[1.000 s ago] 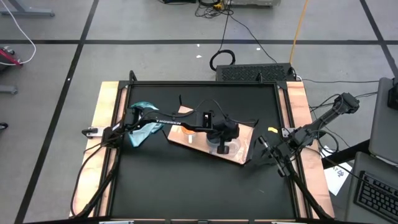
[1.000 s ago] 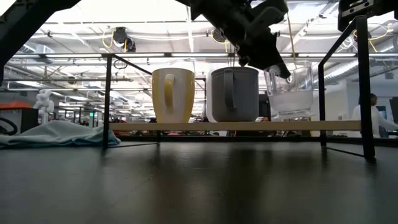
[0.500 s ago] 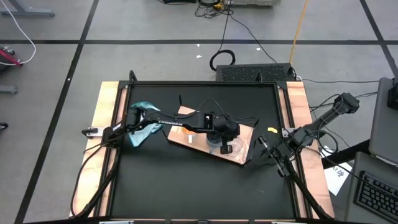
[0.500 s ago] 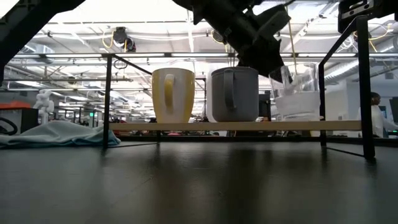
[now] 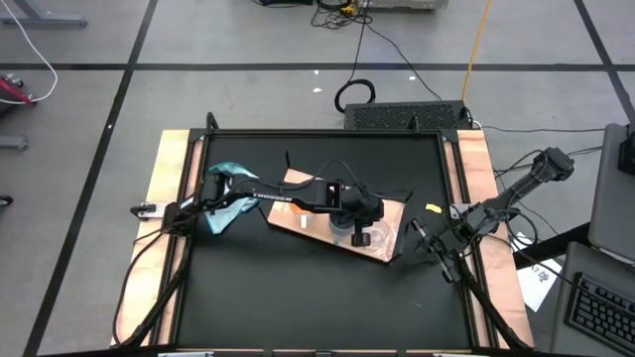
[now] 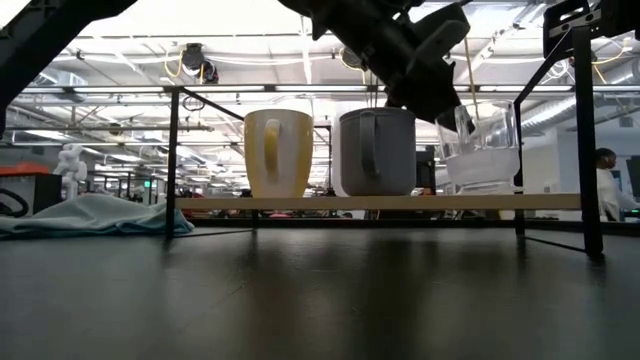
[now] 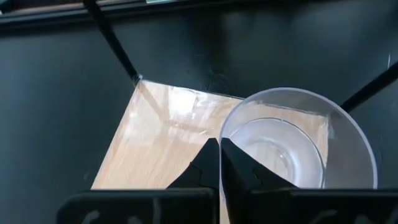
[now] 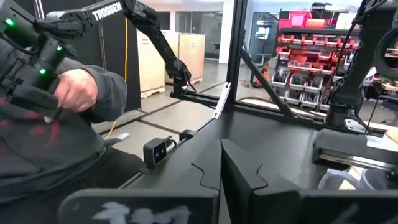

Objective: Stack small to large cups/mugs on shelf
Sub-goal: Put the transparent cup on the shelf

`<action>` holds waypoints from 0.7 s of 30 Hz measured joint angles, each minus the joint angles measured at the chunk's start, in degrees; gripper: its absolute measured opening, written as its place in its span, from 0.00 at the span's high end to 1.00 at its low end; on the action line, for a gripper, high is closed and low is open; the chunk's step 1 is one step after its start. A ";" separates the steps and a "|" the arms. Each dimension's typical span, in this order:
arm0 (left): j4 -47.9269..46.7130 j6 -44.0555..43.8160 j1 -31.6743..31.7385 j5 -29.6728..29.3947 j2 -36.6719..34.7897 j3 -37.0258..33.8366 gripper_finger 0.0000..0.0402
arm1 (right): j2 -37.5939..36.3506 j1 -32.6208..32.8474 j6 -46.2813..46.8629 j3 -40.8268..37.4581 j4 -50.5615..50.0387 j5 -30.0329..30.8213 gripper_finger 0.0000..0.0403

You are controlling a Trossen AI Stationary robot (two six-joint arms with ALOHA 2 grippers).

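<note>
Three cups (image 6: 380, 150) crowd shelf (image 6: 220, 202); left hand (image 6: 440, 95) above clear cup (image 6: 482, 150); table front open.

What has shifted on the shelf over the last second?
The left gripper has slid the clear cup along the shelf, away from the blue-grey mug, fingers closed over its rim. The yellow mug, the blue-grey mug and the right gripper, waiting at the table's right edge, have not moved.

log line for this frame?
left gripper: shut, beside clear cup on shelf | yellow mug, grey mug: on shelf | right gripper: shut, table's right edge
</note>
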 joint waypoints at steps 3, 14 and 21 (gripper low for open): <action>-0.14 1.72 -0.61 -0.22 -0.02 -0.01 0.97 | 0.03 -0.01 -0.06 0.00 0.00 0.00 1.00; -0.18 4.49 -2.51 -3.39 -0.02 -0.07 0.96 | 0.05 0.00 -0.20 0.00 0.09 0.00 1.00; -1.34 6.29 -3.62 -9.61 -0.02 -0.11 0.92 | 0.05 0.00 -0.20 0.00 -0.34 0.00 1.00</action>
